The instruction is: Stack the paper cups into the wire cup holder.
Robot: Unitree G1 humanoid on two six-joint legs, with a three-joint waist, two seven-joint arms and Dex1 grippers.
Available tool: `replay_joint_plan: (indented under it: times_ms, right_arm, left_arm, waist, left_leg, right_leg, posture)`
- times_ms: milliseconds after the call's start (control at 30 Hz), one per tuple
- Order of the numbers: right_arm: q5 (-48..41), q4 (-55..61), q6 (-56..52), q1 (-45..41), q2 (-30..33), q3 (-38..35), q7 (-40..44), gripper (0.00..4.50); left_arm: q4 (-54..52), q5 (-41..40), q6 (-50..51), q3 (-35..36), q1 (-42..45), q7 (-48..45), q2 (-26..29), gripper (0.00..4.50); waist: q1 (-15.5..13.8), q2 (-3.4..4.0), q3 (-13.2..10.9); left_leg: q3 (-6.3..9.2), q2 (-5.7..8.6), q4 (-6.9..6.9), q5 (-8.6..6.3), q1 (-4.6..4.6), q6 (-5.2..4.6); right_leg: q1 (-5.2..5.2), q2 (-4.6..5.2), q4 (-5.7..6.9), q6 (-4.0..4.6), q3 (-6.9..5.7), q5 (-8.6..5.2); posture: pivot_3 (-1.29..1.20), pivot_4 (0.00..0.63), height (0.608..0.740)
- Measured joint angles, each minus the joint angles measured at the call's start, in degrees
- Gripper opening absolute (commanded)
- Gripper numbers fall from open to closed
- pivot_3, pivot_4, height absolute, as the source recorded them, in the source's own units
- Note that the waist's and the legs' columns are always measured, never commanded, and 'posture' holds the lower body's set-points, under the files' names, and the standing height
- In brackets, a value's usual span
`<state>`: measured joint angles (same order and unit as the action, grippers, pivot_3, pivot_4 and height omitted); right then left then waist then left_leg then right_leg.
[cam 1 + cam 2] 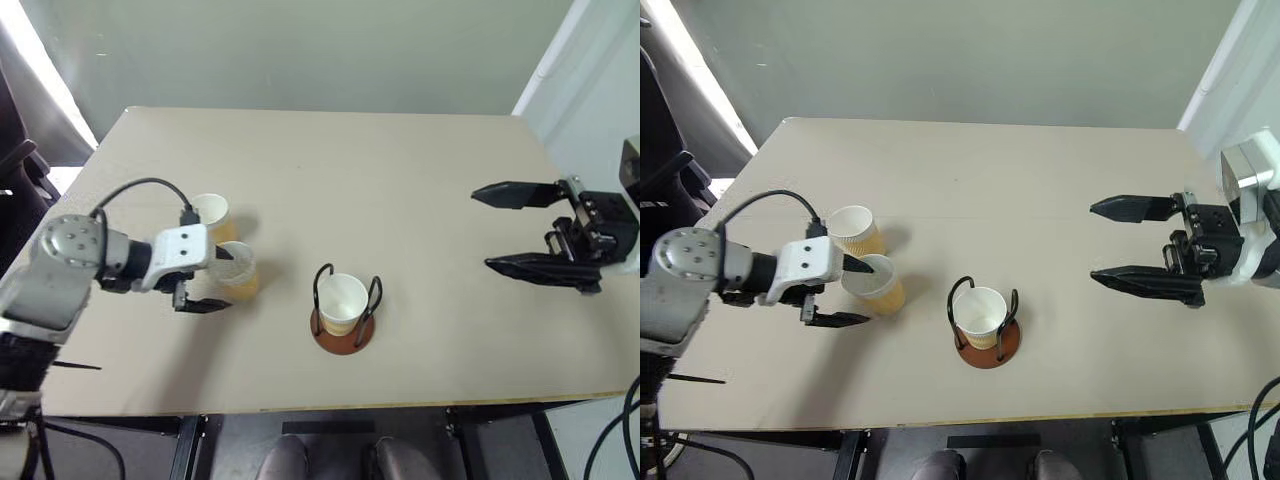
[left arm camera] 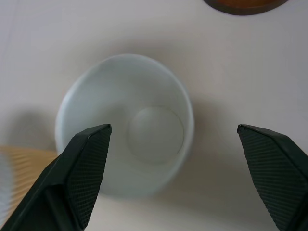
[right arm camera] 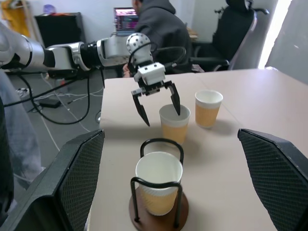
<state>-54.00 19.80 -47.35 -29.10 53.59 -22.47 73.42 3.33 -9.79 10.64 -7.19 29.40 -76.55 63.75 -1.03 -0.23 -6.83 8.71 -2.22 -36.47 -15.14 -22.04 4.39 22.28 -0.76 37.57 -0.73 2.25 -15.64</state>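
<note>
While one paper cup [image 1: 343, 303] is seated in the wire cup holder [image 1: 343, 330] | left gripper [image 1: 853, 291] spread wide around near cup [image 2: 126, 125], gentle centred closing advised | right gripper [image 1: 528, 233] open, empty, well apart

Layout on the counter [image 1: 400, 200]. The left hand [image 1: 851, 291] hangs over one paper cup [image 1: 876, 285], its two fingers spread apart, one on each side of the cup's rim. A second paper cup [image 1: 857, 230] stands just behind this hand, near the first cup. The wire cup holder [image 1: 985, 320] stands to the right of the left hand, near the counter's front edge, with a third paper cup [image 1: 980, 316] upright inside its loops. The right hand [image 1: 1113, 242] is well apart to the holder's right, above the counter, fingers spread and pointing toward the left hand.
</note>
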Motion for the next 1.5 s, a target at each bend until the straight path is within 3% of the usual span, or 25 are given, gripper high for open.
replay_joint_plan:
  times_ms: [333,367,600,833,967,1133,1500]
  right_arm:
    - [-2.69,2.48,0.06,3.85,3.16,-2.4,-3.62,4.5]
    - [-2.7,2.48,0.11,3.86,3.32,-2.4,-3.75,4.5]
    - [-3.19,2.5,0.96,4.29,4.61,-2.4,-2.86,4.5]
    - [-3.06,3.2,2.29,7.17,7.29,-3.51,-1.28,4.5]
    - [-1.85,5.65,3.08,11.75,9.48,-4.72,-0.36,4.5]
    - [2.08,9.83,5.09,18.82,11.86,-7.28,0.86,4.5]
    - [2.33,13.79,5.6,21.71,12.38,-10.8,0.04,4.5]
  left_arm:
    - [2.27,0.64,-0.77,-0.55,3.16,-4.74,-2.39,0.11]
    - [2.19,0.13,-0.46,-0.54,3.15,-5.52,-2.38,0.02]
    - [-1.49,-6.95,4.87,0.64,4.52,-11.13,-2.03,0.02]
    - [-0.06,-13.4,7.47,2.81,22.54,-12.92,-7.38,0.02]
    - [0.8,-16.75,7.45,1.21,27.08,-13.52,-10.5,0.02]
    - [1.56,-23.86,4.38,-5.9,33.26,-13.64,-11.96,0.02]
    - [5.61,-28.79,-8.59,-27.47,41.79,-13.79,-12.93,0.02]
  waist:
    - [-0.19,-0.01,0.0]
    - [-0.19,-0.01,0.0]
    - [-0.28,-0.01,0.0]
    - [-1.38,0.0,0.02]
    - [-1.4,0.0,0.02]
    - [-1.59,-0.01,0.01]
    - [-1.56,-0.01,0.01]
  left_leg:
    - [0.02,0.05,-0.03,-0.01,-0.06,-0.02]
    - [0.03,0.04,-0.04,-0.01,-0.06,-0.02]
    - [-0.02,0.06,-0.13,-0.02,-0.1,-0.04]
    - [0.14,0.16,-0.59,-0.17,-0.18,-0.33]
    - [-0.04,0.18,-0.63,-0.21,-0.19,-0.39]
    - [-0.23,0.23,-0.66,-0.3,-0.24,-0.55]
    - [-0.54,0.44,-1.58,-0.75,-0.31,-1.36]
  right_leg:
    - [-0.02,-0.03,-0.07,-0.17,0.01,-0.01]
    - [-0.02,-0.04,-0.07,-0.17,0.01,-0.01]
    - [-0.03,-0.06,-0.05,-0.23,0.02,-0.01]
    - [-0.26,-0.02,-0.14,-0.45,0.05,0.06]
    - [-0.37,-0.02,-0.37,-0.59,0.11,0.12]
    - [-0.34,-0.02,-0.52,-0.78,0.43,0.18]
    - [-0.43,0.03,-0.58,-1.51,1.26,0.3]
  posture:
    - [0.0,0.15,0.74]
    - [0.0,0.15,0.74]
    - [0.0,0.15,0.74]
    - [0.0,0.15,0.74]
    - [0.0,0.15,0.74]
    - [0.0,0.15,0.74]
    - [0.0,0.15,0.74]
